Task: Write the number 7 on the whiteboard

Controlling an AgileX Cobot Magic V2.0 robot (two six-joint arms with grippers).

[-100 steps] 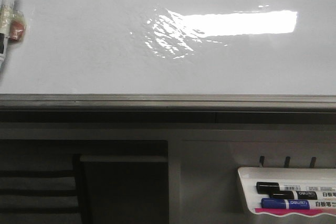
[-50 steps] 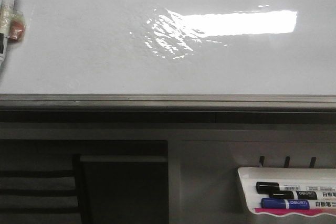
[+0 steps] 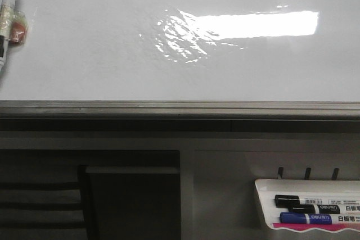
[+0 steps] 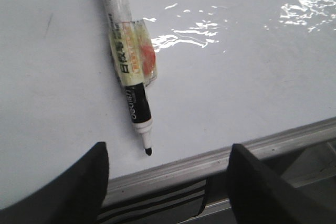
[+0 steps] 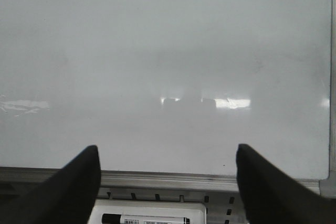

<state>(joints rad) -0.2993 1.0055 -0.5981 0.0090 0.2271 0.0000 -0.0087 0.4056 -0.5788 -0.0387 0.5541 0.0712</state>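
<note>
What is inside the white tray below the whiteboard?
The tray holds two black-capped markers and a blue-capped marker. Its right end is out of frame, and the front lip hides anything lower.

one whiteboard (image 3: 84, 54), four markers (image 3: 7, 18), one tray (image 3: 264, 195)

The whiteboard (image 3: 112, 54) was glossy white with a bright white rectangular glare toward one o'clock, and a grey edge rail (image 3: 180, 107) ran below it. At nine o'clock lay a marker (image 4: 127, 61) with a white barrel, black print, a black band and black tip, wrapped in yellowish tape with an orange-red patch. At five o'clock a white tray (image 3: 306, 206) with a pink front strip held black-capped and blue-capped markers. Both grippers' fingers (image 4: 79, 187) (image 5: 73, 187) were black.
</note>
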